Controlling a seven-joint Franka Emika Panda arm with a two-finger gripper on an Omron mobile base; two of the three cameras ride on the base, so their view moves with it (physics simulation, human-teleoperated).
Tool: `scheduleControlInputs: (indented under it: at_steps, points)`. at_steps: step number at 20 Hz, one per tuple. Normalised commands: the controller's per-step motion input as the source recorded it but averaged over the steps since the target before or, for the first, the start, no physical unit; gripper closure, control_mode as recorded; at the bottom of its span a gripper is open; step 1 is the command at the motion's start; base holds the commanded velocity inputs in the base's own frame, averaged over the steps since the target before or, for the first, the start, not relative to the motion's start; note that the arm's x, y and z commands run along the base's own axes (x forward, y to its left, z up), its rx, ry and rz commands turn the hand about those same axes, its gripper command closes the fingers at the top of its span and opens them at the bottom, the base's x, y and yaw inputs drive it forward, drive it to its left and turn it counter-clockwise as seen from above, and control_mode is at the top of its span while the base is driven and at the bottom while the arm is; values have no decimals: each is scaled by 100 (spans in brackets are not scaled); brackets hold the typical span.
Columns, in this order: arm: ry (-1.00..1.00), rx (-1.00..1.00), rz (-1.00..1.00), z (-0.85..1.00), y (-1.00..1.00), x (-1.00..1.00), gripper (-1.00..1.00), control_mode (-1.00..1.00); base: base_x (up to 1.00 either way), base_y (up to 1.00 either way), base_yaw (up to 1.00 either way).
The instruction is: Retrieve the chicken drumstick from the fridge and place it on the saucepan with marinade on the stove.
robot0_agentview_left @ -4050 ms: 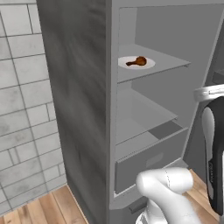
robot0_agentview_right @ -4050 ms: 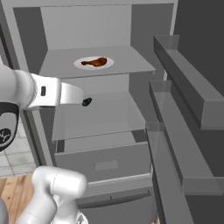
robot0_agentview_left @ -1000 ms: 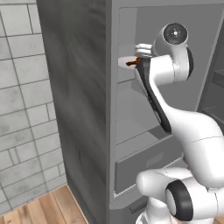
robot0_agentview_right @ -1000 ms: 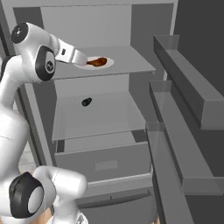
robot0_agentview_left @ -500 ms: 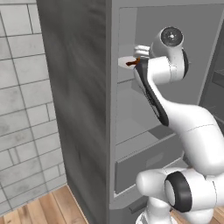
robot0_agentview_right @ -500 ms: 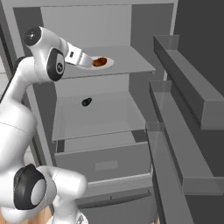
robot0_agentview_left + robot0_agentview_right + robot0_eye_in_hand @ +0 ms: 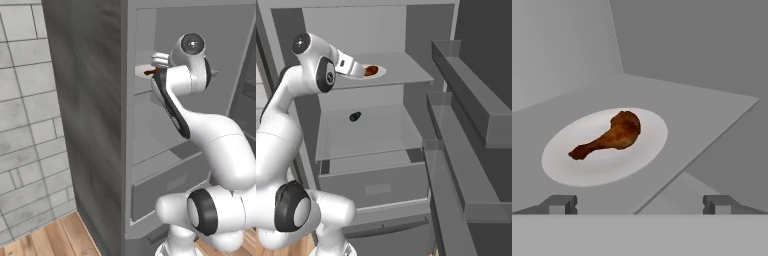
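Grey fridge point(image 7: 381, 30) stands open before me; on its upper shelf point(image 7: 702, 107) a white plate point(image 7: 567, 162) sits near the front edge, carrying the chicken drumstick point(image 7: 609, 136); my gripper point(image 7: 639, 202) hangs spread wide before it, holding nothing.

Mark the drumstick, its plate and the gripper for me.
chicken drumstick point(image 7: 614, 134), hand view, on the meaty body near the thick end.
white plate point(image 7: 572, 165), hand view, on bare plate surface below the bone end.
gripper point(image 7: 640, 204), hand view, midway between the two fingertips, open, short of the plate.
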Motion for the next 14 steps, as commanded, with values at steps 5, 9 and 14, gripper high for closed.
scheduleControlInputs:
  at_steps: [5,9,14]
  points:
    - [2,0,0,0,0,20,-100,-100,0,0,0]
    - [1,0,0,0,0,24,-100,-100,0,0,0]
    - [1,0,-1,0,0,26,-100,-100,0,0,0]
